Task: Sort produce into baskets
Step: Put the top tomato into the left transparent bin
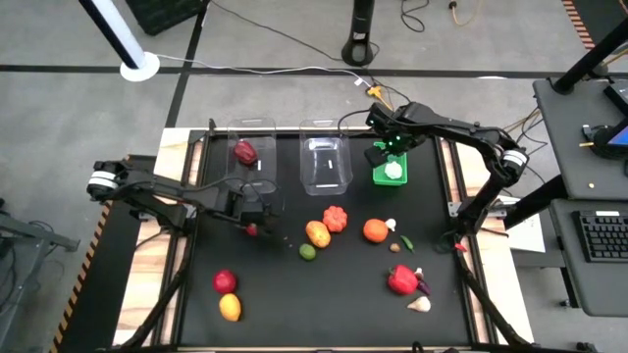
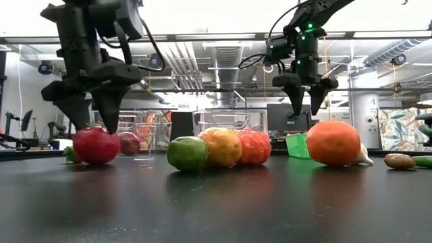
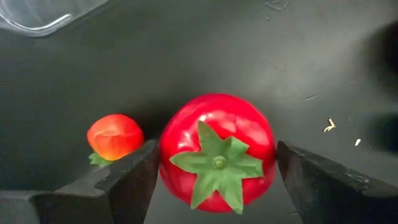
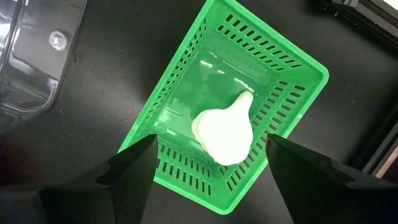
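My left pincer (image 3: 214, 177) hangs spread around a red tomato (image 3: 217, 152), one finger on each side, neither clearly touching it. To do this pick well, I would lower until the fingers sit level with its widest part, then squeeze gently, since the skin looks smooth and glossy and may slip. A smaller orange-red piece (image 3: 114, 136) lies just beside one finger, so I should keep clear of nudging it.

The tomato is round, shiny red, with a green star-shaped leaf cap facing up. It sits on the dark tabletop (image 1: 324, 304), near the left clear tub (image 1: 248, 155), which already holds a dark red piece (image 1: 244, 151).

My right pincer (image 4: 208, 171) hovers spread and empty above the green basket (image 4: 292, 134), where a white garlic (image 4: 225, 132) lies.
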Controlling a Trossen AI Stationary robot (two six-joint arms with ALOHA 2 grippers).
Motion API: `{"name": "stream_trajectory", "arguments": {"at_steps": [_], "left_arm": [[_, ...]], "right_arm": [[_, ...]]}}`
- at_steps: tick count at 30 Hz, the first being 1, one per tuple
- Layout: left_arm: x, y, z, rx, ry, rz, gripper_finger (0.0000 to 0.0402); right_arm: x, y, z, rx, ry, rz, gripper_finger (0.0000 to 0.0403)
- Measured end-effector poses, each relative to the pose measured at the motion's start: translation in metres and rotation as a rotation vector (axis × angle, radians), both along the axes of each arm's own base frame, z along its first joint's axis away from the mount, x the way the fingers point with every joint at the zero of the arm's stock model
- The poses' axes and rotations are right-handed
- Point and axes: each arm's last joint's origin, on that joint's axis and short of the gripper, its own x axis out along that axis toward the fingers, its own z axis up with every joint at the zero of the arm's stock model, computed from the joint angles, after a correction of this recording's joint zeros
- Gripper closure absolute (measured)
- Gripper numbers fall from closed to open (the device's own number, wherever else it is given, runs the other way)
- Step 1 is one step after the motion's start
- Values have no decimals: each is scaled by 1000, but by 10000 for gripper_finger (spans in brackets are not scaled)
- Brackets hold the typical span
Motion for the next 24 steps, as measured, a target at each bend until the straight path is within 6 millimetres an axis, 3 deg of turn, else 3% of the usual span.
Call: {"name": "stream_trajectory", "arguments": {"at_steps": [24], "left_arm": [[1, 0, -4, -2, -32, 38, 99]], "right_arm": [[1, 0, 0, -4, -6, -8, 100]]}}
